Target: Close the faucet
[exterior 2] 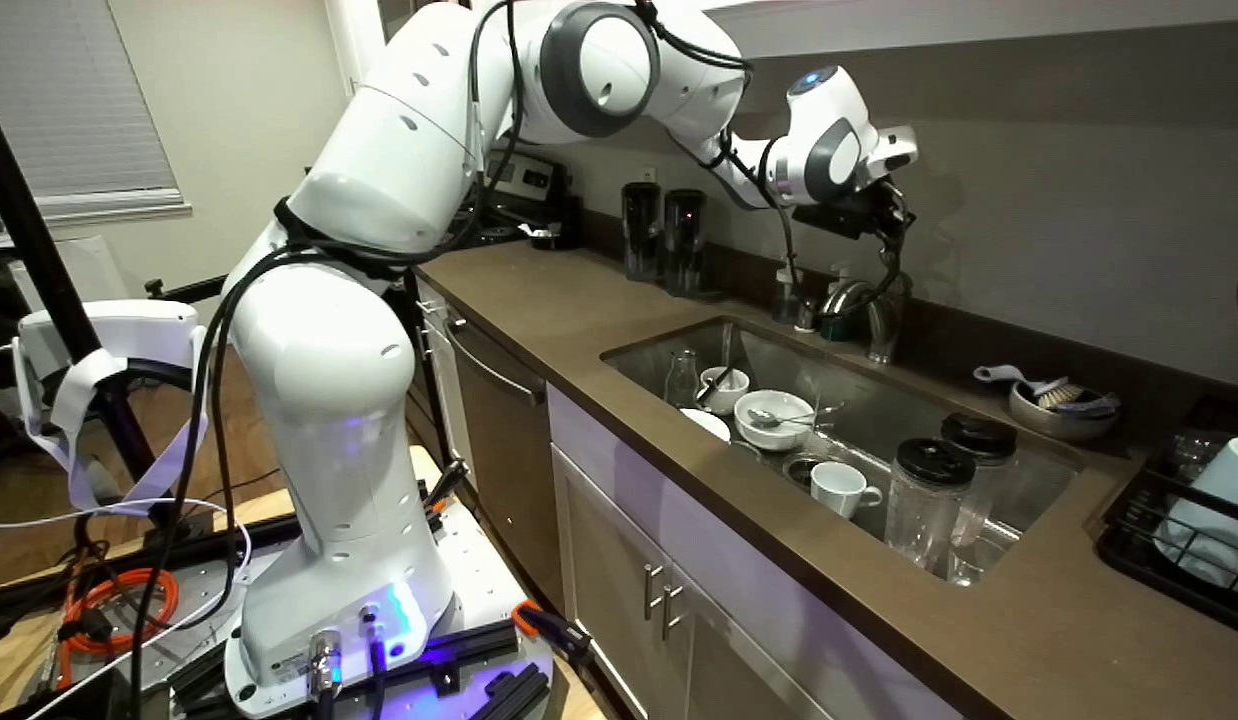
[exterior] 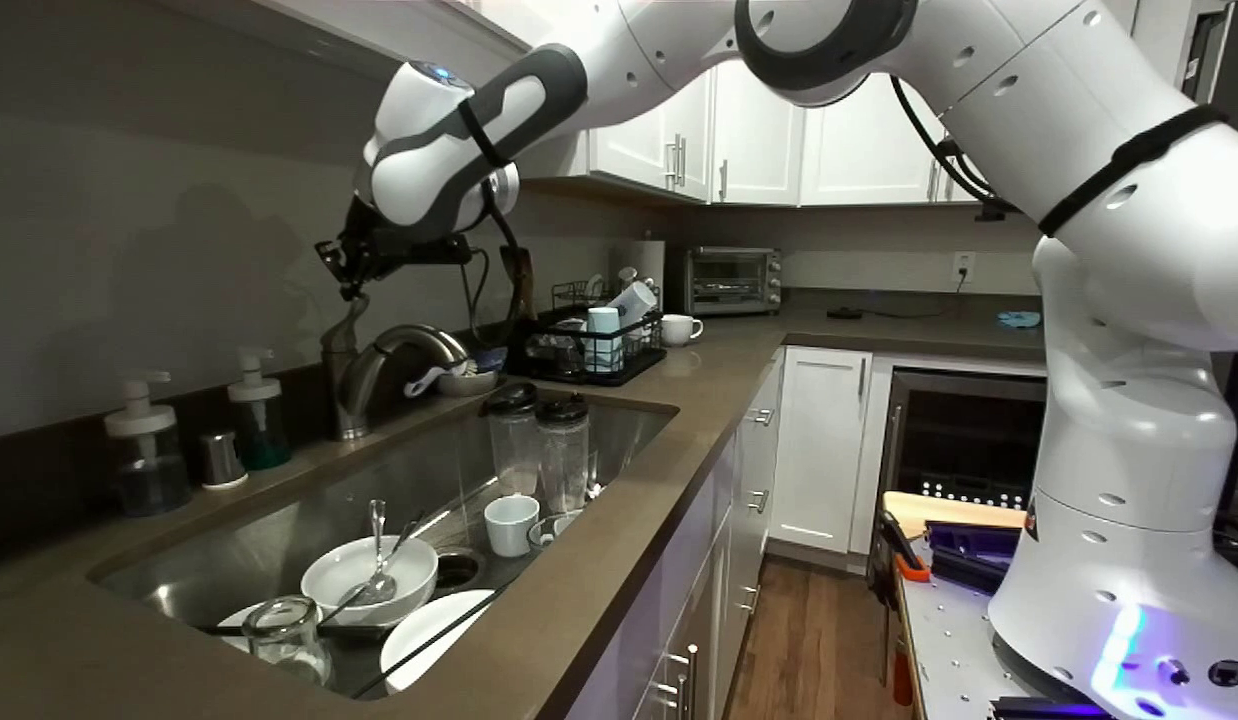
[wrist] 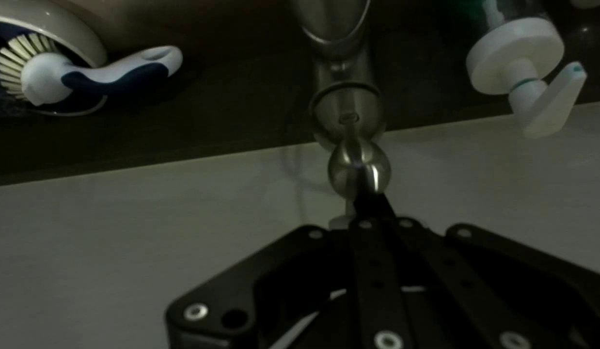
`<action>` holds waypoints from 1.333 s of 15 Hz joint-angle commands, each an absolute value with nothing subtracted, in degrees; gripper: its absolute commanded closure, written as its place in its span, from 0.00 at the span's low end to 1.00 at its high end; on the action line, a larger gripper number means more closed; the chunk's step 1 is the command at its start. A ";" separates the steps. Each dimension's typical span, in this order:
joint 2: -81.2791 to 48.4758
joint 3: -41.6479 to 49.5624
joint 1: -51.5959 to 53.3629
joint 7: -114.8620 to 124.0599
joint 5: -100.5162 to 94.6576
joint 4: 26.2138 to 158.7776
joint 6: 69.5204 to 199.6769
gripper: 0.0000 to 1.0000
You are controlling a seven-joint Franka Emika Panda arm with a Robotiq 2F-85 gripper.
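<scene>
The silver-grey faucet (exterior: 355, 395) stands behind the sink with its curved spout over the basin. It also shows in an exterior view (exterior 2: 884, 325), partly behind a cable, and in the wrist view (wrist: 348, 109). Its lever (exterior: 347, 325) rises from the top of the base and ends in a rounded knob, seen in the wrist view as a shiny ball (wrist: 359, 167). My gripper (exterior: 354, 288) is above the faucet at the lever's tip. In the wrist view its dark fingers (wrist: 372, 206) are drawn together, with their tips at the knob; whether they touch it is hard to tell.
The sink (exterior: 619, 425) holds bowls, a mug (exterior: 511, 524), glasses and two lidded bottles. Soap dispensers (exterior: 254, 410) stand beside the faucet on one side, a bowl with a brush (exterior 2: 1064, 410) on its other side. A wall is close behind. A black dish rack (exterior: 594, 345) stands farther along.
</scene>
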State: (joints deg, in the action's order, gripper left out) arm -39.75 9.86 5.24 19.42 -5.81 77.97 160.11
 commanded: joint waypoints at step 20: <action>-35.22 23.63 14.81 29.94 -6.13 91.61 174.06 0.63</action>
State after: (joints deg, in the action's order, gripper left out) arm -37.27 19.18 11.27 26.67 -4.97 87.78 172.58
